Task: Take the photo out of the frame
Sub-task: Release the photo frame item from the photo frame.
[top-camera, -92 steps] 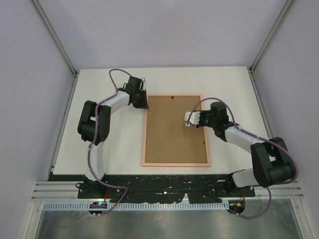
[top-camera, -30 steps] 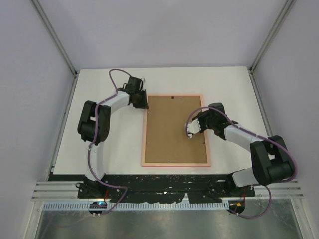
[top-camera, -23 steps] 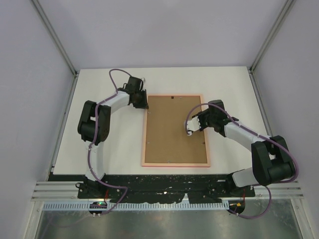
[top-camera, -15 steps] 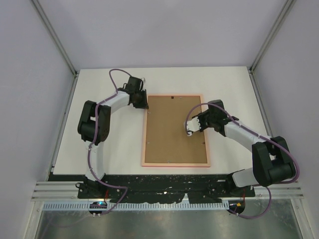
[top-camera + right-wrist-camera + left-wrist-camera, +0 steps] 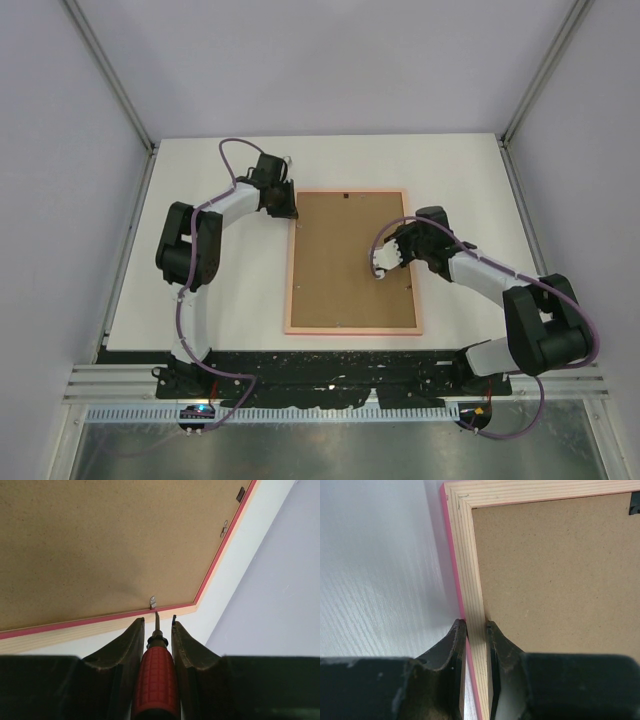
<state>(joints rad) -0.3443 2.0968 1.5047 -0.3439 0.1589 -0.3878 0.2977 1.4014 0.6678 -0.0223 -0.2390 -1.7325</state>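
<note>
The left gripper pinches the frame near its far-left corner. Its 2 dark fingers are pressed against either side of the pale wooden rail, one on the bright-pink outer edge and one on the inner side next to the backing board. The right gripper is clamped on a red-handled screwdriver. The thin tip of the screwdriver sits just beside a small metal tab on the frame's right rail, and whether tip and tab touch cannot be made out.

A 2nd tab shows on the adjoining rail, and a small black hanger lies near the far edge of the board. The frame lies flat and face down on the white table, between the 2 arms. The brown board fills its opening and is ringed by the salmon-pink back of the frame. The photo is not visible in any view, because the board covers everything inside the frame. The wrist cameras each cut off most of the frame, and only the overhead view shows it whole.
</note>
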